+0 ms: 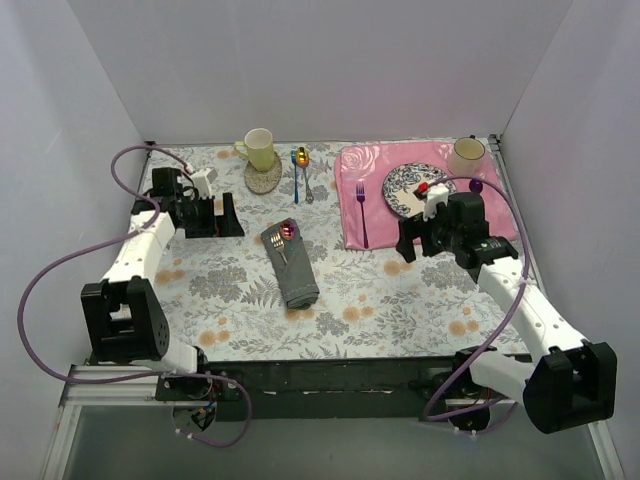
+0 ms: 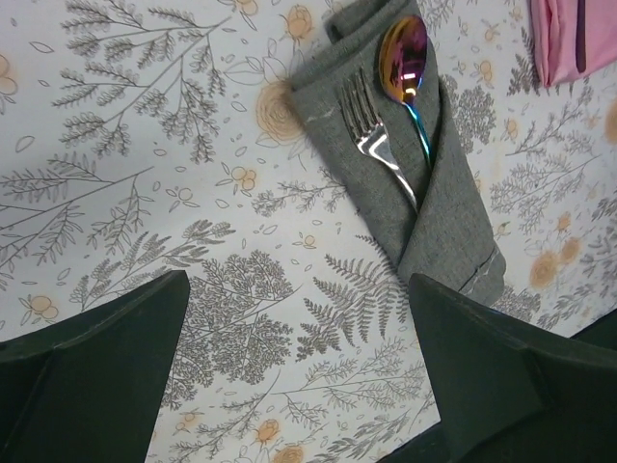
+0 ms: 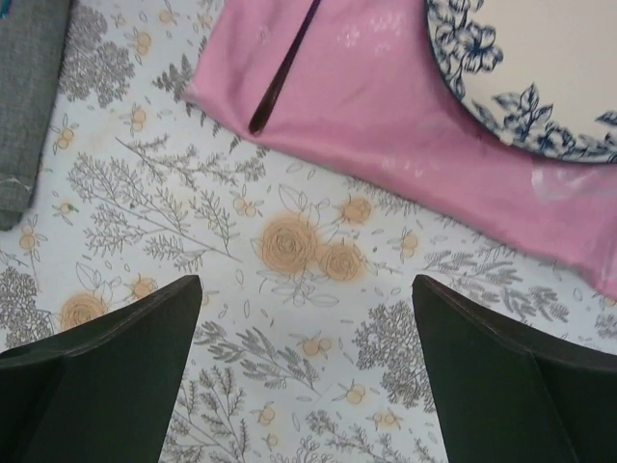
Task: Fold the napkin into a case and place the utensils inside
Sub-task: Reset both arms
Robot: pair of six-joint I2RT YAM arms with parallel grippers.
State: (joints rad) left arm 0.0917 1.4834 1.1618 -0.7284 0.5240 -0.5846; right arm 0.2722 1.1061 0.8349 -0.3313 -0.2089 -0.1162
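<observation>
The dark grey napkin [image 1: 290,264] lies folded into a narrow case in the middle of the table, also seen in the left wrist view as the napkin [image 2: 424,207]. A silver fork [image 2: 364,125] and a spoon with a gold-to-purple bowl [image 2: 404,56] are tucked into it, heads sticking out at the top. My left gripper [image 1: 212,213] hovers open to the left of the napkin, nothing between its fingers [image 2: 106,367]. To the right of the napkin, beside the pink mat, hangs my right gripper [image 1: 416,240], open and empty. Only a grey corner of the napkin [image 3: 29,96] shows in the right wrist view.
A pink placemat [image 1: 400,200] at the back right carries a blue-patterned plate [image 1: 412,188] and a purple fork [image 1: 361,215]. A pale cup [image 1: 467,153] stands on the placemat's back right corner. A yellow mug [image 1: 259,148] on a coaster and two more utensils [image 1: 302,172] sit at the back centre.
</observation>
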